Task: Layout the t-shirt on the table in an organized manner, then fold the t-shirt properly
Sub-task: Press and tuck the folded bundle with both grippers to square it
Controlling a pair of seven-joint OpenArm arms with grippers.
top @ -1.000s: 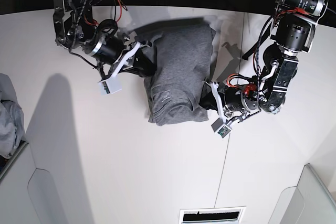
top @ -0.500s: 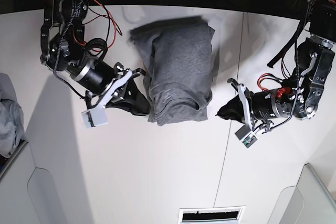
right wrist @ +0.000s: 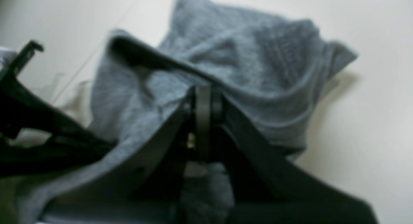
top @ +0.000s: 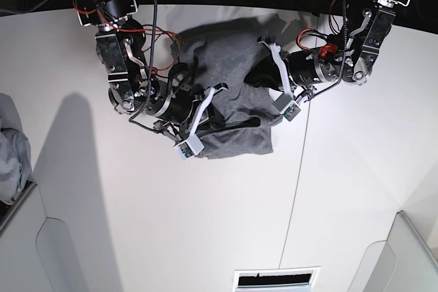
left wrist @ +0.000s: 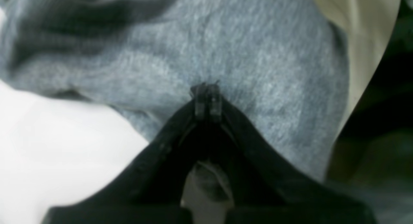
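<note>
Both arms crowd t-shirt (top: 233, 94) at 12 o'clock. Desk (top: 171, 223) open from 3 through 6 to 8 o'clock. Lighter garment heap (top: 12, 158) blocks 9 o'clock edge.

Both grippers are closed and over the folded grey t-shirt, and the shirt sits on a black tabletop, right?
Not quite: the table is white, as the base view shows. The rest holds: left gripper and right gripper are both shut over the t-shirt.
</note>
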